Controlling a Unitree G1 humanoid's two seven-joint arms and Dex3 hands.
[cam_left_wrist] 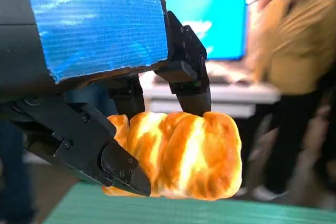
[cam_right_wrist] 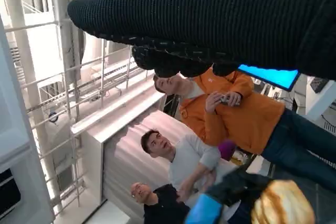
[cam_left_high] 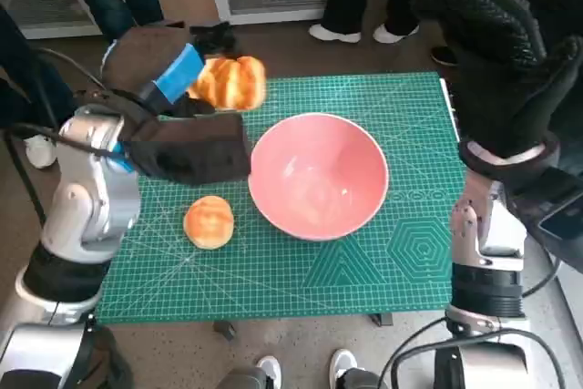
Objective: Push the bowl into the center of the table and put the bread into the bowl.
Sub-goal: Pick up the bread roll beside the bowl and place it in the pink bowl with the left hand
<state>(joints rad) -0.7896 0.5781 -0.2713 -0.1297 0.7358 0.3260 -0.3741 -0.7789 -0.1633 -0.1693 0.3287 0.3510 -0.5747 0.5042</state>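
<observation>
A pink bowl (cam_left_high: 318, 176) stands near the middle of the green mat (cam_left_high: 383, 261). My left hand (cam_left_high: 168, 70) is raised above the mat's far left part and grips a golden ridged bread loaf (cam_left_high: 230, 82); in the left wrist view its black fingers (cam_left_wrist: 186, 72) clamp the loaf (cam_left_wrist: 184, 156) from both sides. A second, round bread roll (cam_left_high: 209, 221) lies on the mat left of the bowl. My right hand (cam_left_high: 496, 52), in the black glove, is lifted high beside the table's right edge, fingers spread, holding nothing. The glove (cam_right_wrist: 220, 19) fills the right wrist view's top.
Legs and shoes of people (cam_left_high: 346, 6) stand beyond the table's far edge. Several people (cam_right_wrist: 210, 124) show in the right wrist view, along with the held loaf (cam_right_wrist: 283, 203). A dark device (cam_left_high: 565, 216) lies off the table's right side.
</observation>
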